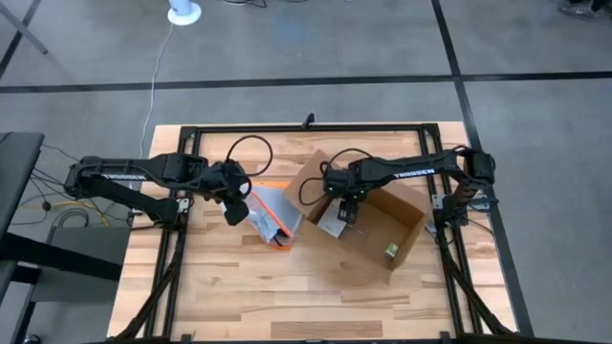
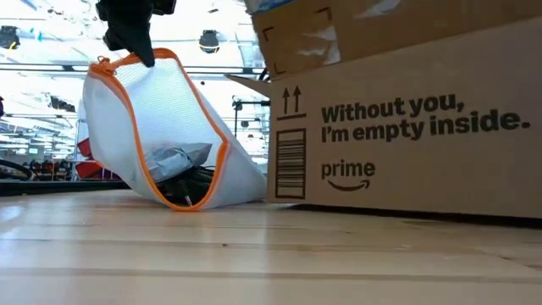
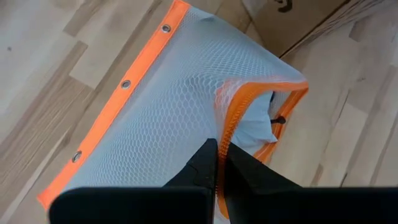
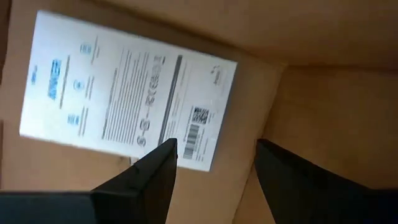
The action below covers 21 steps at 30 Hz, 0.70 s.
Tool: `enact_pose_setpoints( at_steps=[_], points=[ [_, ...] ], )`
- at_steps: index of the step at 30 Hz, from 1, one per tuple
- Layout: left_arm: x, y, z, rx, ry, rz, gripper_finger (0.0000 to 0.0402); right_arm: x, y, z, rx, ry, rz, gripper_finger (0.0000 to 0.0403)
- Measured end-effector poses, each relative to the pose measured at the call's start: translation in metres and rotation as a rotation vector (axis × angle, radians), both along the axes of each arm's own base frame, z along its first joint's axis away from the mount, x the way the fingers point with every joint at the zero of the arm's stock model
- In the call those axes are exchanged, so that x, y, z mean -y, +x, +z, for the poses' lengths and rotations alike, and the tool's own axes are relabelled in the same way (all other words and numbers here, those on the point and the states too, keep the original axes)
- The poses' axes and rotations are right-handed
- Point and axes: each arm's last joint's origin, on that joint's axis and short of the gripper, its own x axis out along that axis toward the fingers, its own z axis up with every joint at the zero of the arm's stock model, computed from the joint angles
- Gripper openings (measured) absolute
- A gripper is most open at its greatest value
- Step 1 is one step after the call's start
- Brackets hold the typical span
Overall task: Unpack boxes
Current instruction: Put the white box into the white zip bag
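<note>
Brown box [image 1: 368,222] near table centre, right of middle, flaps up and open on top; side print and barcode facing the low camera. Inside, against the left end, a white printed carton [image 4: 124,102] lying flat; a small greenish thing [image 1: 391,250] in the near right corner, too small to name.

Right gripper [image 4: 214,165] down inside the box, just over the carton's edge, fingers spread wide, nothing between them. Not touching the carton yet, as far as can be told.

Just left of the box, touching its side in the low view, an orange-edged mesh pouch [image 3: 168,118] with dark contents at its bottom. Left gripper [image 3: 217,165] pinched tight on the pouch's orange rim, holding it upright with its lower end on the table [image 1: 239,296].

Step in hand, by judgement: one item out, second being fetched. Next calls for lowering the right fingers astride the carton's edge, closing, lifting clear of the flaps; pouch to be set down well clear of the box first or alongside.
</note>
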Motion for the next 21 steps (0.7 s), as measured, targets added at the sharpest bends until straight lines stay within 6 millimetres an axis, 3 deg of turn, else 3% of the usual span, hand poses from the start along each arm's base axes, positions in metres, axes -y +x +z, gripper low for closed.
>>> enact_pose_setpoints(
  at_steps=[21],
  points=[
    [0.011, -0.001, -0.001, -0.039, 0.078, -0.259, 0.0, -0.055, 0.002, 0.011, -0.044, -0.019, 0.559, 0.0199]
  ],
)
